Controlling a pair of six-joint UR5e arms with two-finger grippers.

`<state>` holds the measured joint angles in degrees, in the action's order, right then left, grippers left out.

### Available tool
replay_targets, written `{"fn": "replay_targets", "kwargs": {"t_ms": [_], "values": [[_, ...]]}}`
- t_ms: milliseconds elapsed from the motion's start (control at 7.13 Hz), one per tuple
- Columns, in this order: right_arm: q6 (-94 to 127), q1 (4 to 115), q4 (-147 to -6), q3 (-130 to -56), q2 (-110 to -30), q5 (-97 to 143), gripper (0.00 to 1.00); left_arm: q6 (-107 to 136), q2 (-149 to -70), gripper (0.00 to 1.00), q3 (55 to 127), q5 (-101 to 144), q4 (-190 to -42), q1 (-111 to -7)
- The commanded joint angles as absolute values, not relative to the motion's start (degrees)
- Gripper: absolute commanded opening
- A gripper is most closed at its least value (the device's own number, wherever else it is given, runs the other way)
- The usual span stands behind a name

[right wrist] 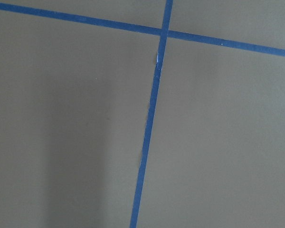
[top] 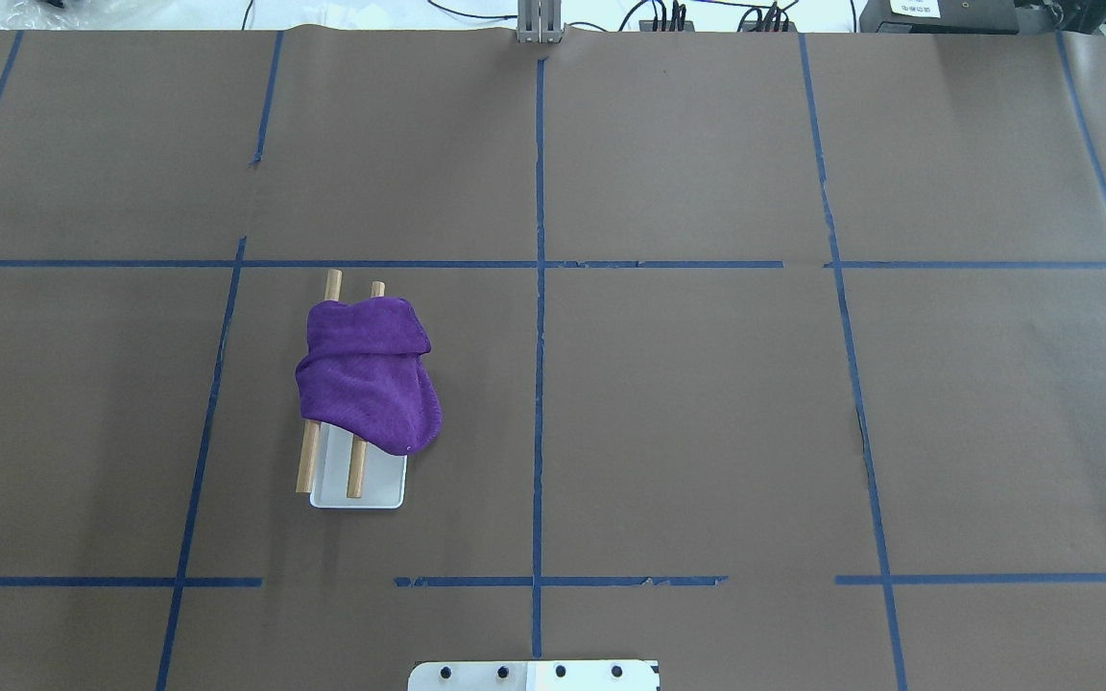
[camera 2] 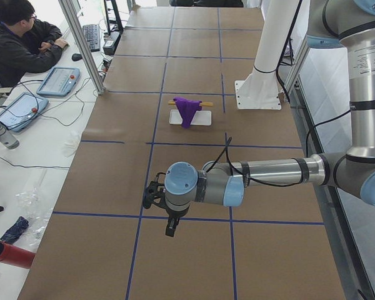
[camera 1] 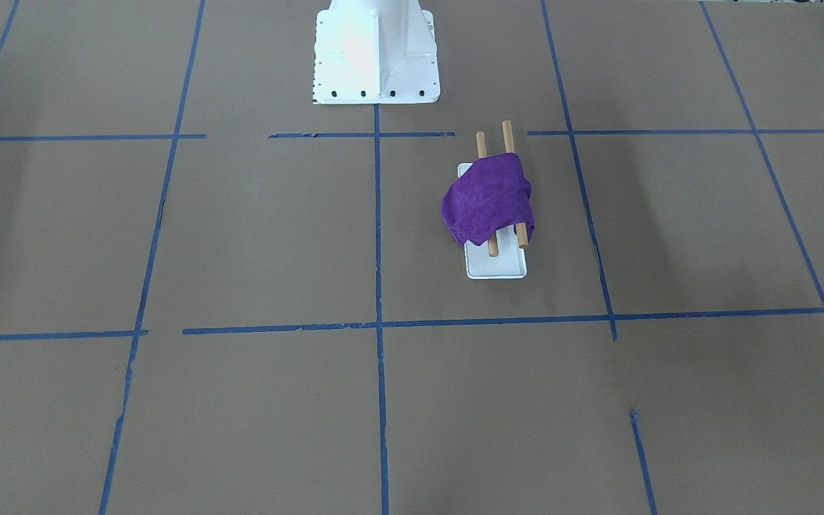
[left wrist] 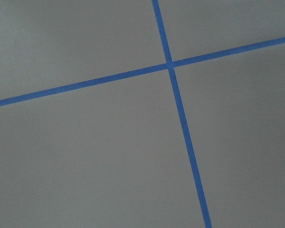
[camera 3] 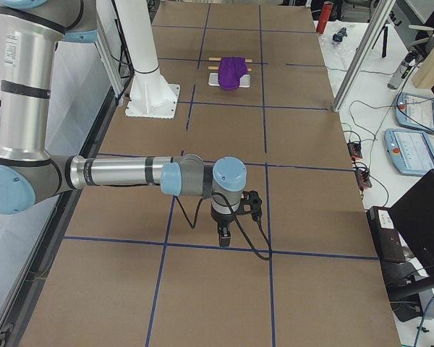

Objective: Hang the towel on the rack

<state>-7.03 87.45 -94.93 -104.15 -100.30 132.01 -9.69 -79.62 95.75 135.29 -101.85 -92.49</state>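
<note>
Towel: a purple towel [top: 368, 374] lies draped over both wooden dowels [top: 356, 470] of the rack. It covers their middle stretch, and both ends of each dowel stick out bare. Its longer fold hangs off the side nearer the table's centre line.
Rack: its white base [camera 1: 496, 266] sits flat on the table [top: 707, 413], in the robot's left half. It is in the square just beside the centre strip of blue tape [top: 539, 384].
Left gripper: the left gripper [camera 2: 169, 230] points down above the table near a tape crossing, well apart from the rack. It shows only in the view from the table's left end, so whether its fingers are spread or closed cannot be told.
Right gripper: the right gripper [camera 3: 223, 237] also points down over a tape line, far from the rack. It shows only in the view from the table's right end, so its opening cannot be told either.
Wrist views: each shows brown table cover and crossing blue tape.
Pedestal: the white bolted pedestal [camera 1: 376, 54] stands at the robot's edge of the table.
Operator: a person [camera 2: 19, 44] sits at a side desk.
</note>
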Motion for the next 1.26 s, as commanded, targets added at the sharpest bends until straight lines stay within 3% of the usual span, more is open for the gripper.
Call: {"fn": "replay_targets", "kwargs": {"t_ms": [0,1121], "values": [[-7.0,87.5,-94.9,-104.1,-100.1,132.0,1.0,-9.8,-80.2,1.0,96.3,135.0,-101.9,-92.4],[-7.0,87.5,-94.9,-104.2,-99.9,132.1,1.0,-9.9,-79.8,1.0,97.9,135.2,-102.0,-92.5]]}}
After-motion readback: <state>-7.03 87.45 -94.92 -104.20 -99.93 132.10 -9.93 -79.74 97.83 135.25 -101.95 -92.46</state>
